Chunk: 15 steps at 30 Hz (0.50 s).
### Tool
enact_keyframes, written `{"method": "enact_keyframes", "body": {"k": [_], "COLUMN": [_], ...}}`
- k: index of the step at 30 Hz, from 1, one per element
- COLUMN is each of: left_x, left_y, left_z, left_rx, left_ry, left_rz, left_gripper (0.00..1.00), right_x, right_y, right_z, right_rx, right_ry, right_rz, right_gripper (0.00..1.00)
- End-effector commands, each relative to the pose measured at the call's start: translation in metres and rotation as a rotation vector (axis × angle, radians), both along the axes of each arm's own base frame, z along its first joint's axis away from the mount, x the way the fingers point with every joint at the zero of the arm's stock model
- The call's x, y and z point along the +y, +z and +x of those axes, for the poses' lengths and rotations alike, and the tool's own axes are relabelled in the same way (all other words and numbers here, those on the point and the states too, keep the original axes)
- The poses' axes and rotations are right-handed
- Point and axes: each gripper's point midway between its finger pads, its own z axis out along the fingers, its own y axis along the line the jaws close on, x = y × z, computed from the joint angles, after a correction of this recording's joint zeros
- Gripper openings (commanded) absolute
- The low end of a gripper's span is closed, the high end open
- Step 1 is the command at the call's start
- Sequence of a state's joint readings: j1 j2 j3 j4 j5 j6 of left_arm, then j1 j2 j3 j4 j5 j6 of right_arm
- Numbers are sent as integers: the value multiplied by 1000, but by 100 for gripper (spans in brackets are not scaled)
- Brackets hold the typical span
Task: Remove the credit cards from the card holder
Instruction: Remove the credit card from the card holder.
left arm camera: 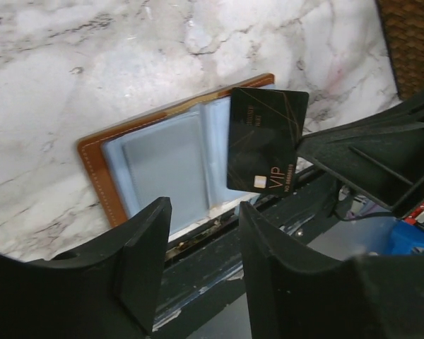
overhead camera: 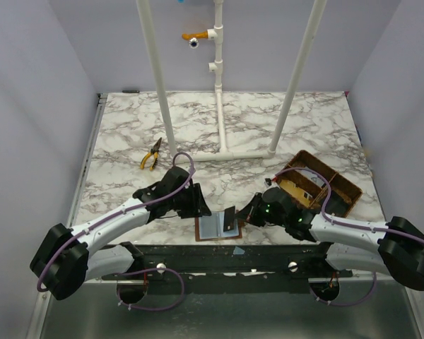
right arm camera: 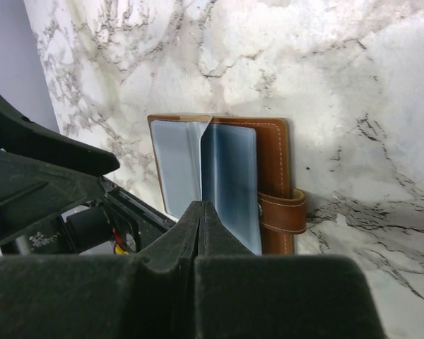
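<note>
Noted card holder open flat by near table edge | found right gripper clamped on dark card, upright over it, apparently free | saw left gripper jaws apart, empty | judged best to pass card to left gripper

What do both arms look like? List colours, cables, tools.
Left arm and right arm: white curved links, bulky black joints, purple cables looped alongside. Left tool and right tool: black, two blocky fingers each. Green lights on the right wrist.
</note>
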<state>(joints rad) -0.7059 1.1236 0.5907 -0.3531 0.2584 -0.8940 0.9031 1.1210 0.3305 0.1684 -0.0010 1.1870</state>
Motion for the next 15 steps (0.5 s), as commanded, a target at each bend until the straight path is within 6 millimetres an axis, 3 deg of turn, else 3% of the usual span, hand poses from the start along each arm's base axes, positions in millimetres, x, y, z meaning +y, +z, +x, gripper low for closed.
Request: {"method": "enact_keyframes", "body": {"k": [1, 15], "left_x": [-19, -35], "left_y": [16, 23], "left_z": [-2, -4], "left_rx": [-6, 8], "left_ry": [-54, -98], "left_rz": [-134, -252], "left_gripper": [47, 57], "right_x": [4, 8], "right_y": [17, 32], "right_z": [10, 11], "right_rx": [-36, -43], "right_ry": [-18, -20], "right_rz": [13, 60], "right_gripper": [1, 1]}}
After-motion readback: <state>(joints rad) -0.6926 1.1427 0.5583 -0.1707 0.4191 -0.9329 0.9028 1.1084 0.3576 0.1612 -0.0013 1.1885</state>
